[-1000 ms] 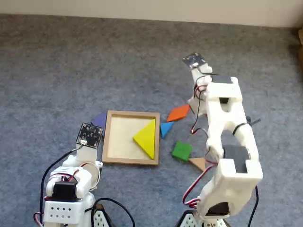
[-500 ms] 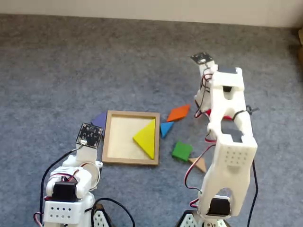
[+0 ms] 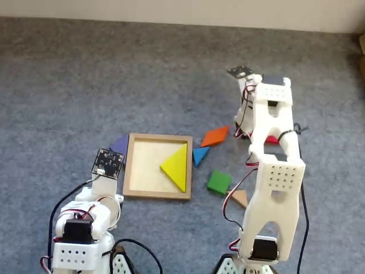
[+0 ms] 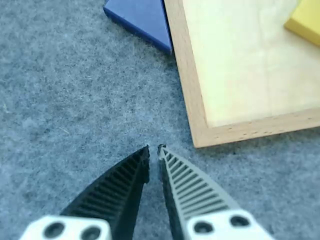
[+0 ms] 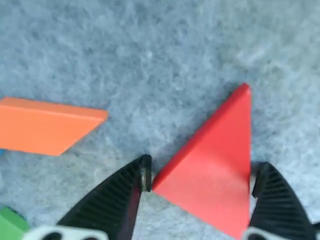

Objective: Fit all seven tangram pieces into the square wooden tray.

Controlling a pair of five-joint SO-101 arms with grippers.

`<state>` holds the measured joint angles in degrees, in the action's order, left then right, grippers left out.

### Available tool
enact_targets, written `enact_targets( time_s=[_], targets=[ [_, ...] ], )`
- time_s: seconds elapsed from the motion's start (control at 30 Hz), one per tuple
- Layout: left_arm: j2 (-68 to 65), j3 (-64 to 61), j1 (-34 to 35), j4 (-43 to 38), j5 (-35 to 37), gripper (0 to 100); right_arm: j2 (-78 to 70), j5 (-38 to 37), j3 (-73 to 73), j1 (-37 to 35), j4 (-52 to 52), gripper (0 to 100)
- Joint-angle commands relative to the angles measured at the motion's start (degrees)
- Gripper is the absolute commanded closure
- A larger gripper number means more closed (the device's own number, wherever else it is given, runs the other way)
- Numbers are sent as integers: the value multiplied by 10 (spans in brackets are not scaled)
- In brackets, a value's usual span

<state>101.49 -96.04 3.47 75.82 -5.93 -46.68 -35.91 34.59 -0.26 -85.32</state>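
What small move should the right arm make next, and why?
Probably close the right gripper: its open fingers sit on either side of the red triangle, which lies flat outside the tray and is not yet gripped.

No readable text, no labels, numbers or signs

Fuzzy grey carpet (image 4: 60,90); smooth pale unvarnished wooden tray (image 4: 184,75); matt painted red triangle (image 5: 215,165); left gripper (image 4: 153,149) ribbed matt plastic.
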Motion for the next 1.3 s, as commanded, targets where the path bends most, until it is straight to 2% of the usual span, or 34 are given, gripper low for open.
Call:
enact_targets(
  time_s=[0.0, 0.27, 0.8, 1.03, 1.27],
  targets=[
    [23, -12, 6, 0, 0, 949, 9, -4, 27, 17, -18, 682],
    [23, -12, 6, 0, 0, 949, 10, -58, 27, 17, -55, 682],
    [23, -12, 6, 0, 0, 949, 9, -36, 27, 16, -25, 685],
    [23, -12, 6, 0, 0, 949, 10, -37, 27, 9, -26, 820],
    [23, -12, 6, 0, 0, 949, 15, -63, 51, 4, -80, 843]
  ],
)
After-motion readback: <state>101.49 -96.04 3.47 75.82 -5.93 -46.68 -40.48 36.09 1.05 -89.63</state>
